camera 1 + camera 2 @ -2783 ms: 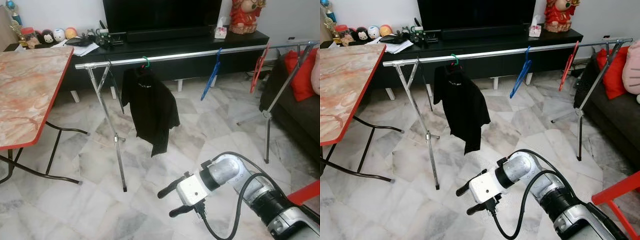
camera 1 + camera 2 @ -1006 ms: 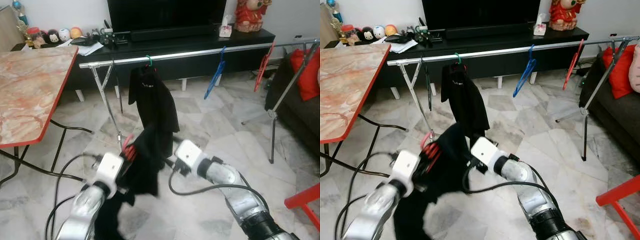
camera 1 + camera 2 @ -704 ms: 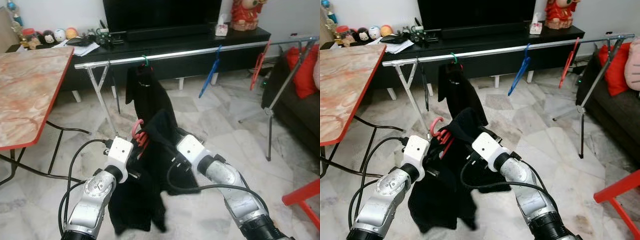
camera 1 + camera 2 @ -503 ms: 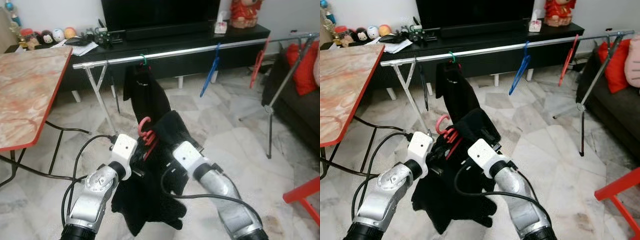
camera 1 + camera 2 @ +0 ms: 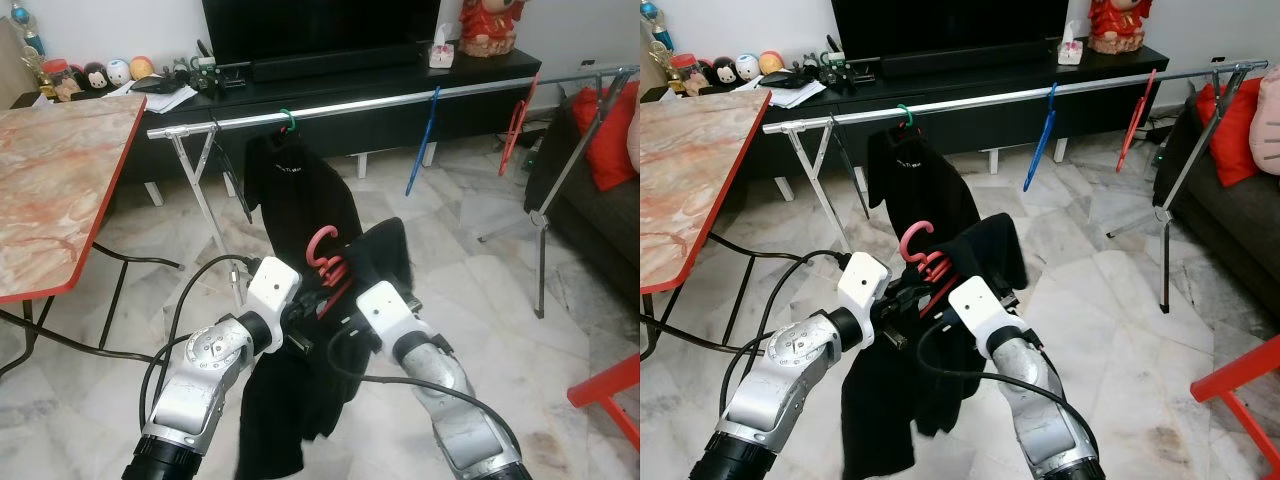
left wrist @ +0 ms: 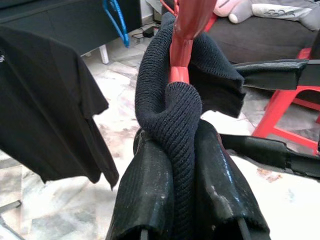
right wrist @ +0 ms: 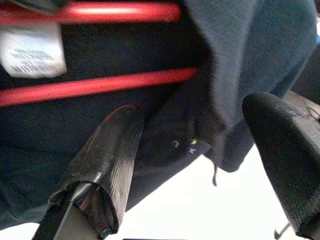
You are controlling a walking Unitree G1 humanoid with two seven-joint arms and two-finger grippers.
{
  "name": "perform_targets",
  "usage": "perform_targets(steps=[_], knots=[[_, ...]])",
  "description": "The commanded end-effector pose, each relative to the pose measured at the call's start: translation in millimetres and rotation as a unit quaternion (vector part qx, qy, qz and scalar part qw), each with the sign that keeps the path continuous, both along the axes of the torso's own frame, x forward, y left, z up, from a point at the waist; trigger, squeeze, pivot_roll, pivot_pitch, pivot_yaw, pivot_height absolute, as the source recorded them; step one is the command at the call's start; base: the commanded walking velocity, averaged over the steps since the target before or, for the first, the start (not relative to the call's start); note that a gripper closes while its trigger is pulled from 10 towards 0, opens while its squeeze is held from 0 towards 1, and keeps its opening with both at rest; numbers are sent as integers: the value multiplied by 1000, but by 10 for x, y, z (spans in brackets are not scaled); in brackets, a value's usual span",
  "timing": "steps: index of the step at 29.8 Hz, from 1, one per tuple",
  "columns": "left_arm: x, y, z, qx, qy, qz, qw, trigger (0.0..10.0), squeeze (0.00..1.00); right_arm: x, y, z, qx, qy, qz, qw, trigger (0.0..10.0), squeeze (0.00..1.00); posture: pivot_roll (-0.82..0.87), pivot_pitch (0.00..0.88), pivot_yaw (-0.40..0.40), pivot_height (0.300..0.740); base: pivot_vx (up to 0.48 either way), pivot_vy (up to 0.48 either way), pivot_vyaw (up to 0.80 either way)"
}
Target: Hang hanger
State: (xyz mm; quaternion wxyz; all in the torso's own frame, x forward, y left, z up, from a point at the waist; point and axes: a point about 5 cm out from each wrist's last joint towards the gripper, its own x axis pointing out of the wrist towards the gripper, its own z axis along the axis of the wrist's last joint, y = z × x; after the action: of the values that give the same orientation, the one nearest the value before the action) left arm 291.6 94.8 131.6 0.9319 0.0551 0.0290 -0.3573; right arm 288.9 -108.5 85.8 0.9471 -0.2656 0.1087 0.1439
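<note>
- Progress: the red hanger [image 5: 325, 262], carrying a black knit garment [image 5: 300, 390], is held in front of the robot, below and well apart from the silver rail [image 5: 400, 100]; by this evidence the hanging itself is not yet done
- Already on the rail: a black T-shirt [image 5: 300, 190] on a green hook [image 5: 289, 120], plus a blue hanger [image 5: 424, 145] and a second red hanger [image 5: 515, 135] hanging bare farther to the right
- What is left, as a judgement: raise the hook to rail height, carry it forward over a free stretch of rail, likely between the T-shirt and the blue hanger, then let go
- Left hand [image 6: 172, 210]: arm raised and bent, fingers [image 6: 145, 195] clamped together on the garment's collar where it wraps the hanger's neck, hook [image 5: 322, 240] pointing up
- Right hand [image 7: 200, 165]: arm bent inward beside the left, fingers [image 7: 107, 155] standing apart, close against the dark fabric just below the hanger's red bars; it clamps nothing
- Surroundings: marble-patterned table [image 5: 60, 170] to the left, tiled floor [image 5: 470, 290] beneath
</note>
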Motion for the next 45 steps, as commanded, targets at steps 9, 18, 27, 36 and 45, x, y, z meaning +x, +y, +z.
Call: perform_targets(steps=[9,18,27,36,45], knots=[[-23,-8,176,-17,-15,-24,999,10000,0,45,-60,28,-8,-4,-44,999,10000,0,-89,0,77,740,0,0,0],[-59,17,169,-18,-7,-21,1000,10000,0,71,-56,-2,-8,1,-43,999,0,0,-75,0,75,740,0,0,0],[-72,29,177,-16,-5,-19,1000,10000,0,93,-45,1,-5,2,-35,999,0,0,-71,0,74,740,0,0,0],[-80,30,193,-15,-7,-19,1000,10000,0,105,-35,-6,-5,3,-30,1000,0,0,-70,0,73,740,0,0,0],[-98,25,218,-15,-8,-26,1000,10000,0,115,-34,-11,-5,3,-30,1000,0,0,-65,0,76,740,0,0,0]])
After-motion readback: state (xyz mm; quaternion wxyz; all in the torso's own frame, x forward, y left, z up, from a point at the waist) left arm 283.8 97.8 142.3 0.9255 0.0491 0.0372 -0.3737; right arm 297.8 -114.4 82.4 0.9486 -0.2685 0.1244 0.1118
